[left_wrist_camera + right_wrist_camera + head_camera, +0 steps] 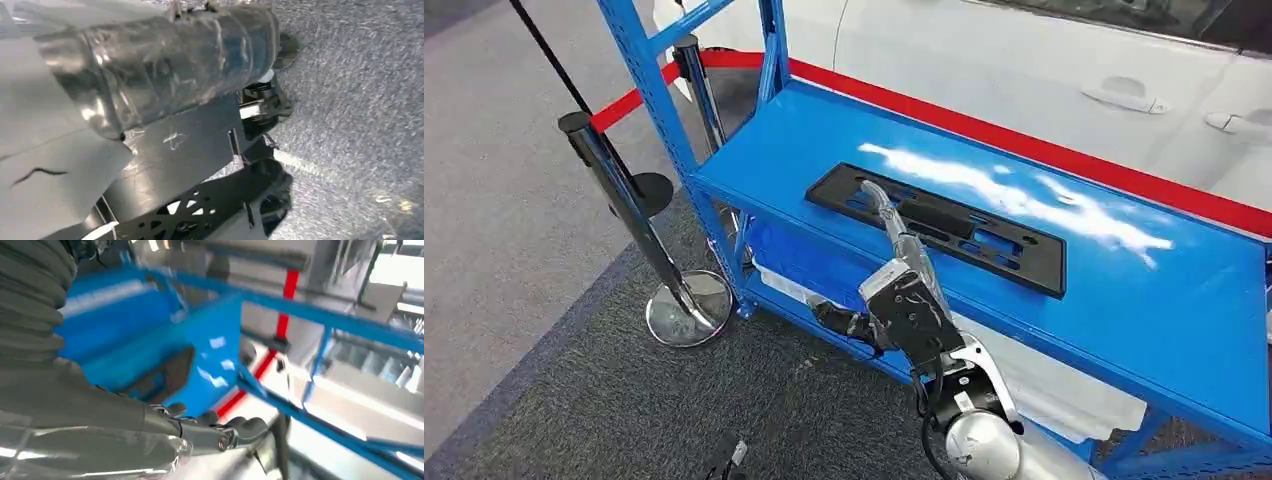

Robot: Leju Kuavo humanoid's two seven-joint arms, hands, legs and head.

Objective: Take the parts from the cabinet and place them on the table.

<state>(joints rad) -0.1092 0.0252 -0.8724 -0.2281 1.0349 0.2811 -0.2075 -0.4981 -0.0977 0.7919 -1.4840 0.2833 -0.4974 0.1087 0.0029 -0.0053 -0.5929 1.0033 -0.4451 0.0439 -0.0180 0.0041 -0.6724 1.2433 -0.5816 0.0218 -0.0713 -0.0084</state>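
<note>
Black part (944, 228) lies flat mid-frame on the blue shelf (1124, 300); right hand (886, 215) fingers extended, over it, holding nothing.

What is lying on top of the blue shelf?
A flat black part lies on the blue shelf. The right hand reaches over its near end, hiding a little of it. Whether the hand touches it is unclear.

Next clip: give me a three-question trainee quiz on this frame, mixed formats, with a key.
1. True or false: the black panel lies flat on the blue shelf.
2. Which of the robot's hands reaches over the shelf toward the panel: A left, B right?
3. Fill in: behind the shelf runs a red ____.

Key: 1 true. 2 B, the right hand. 3 barrier belt.
</note>
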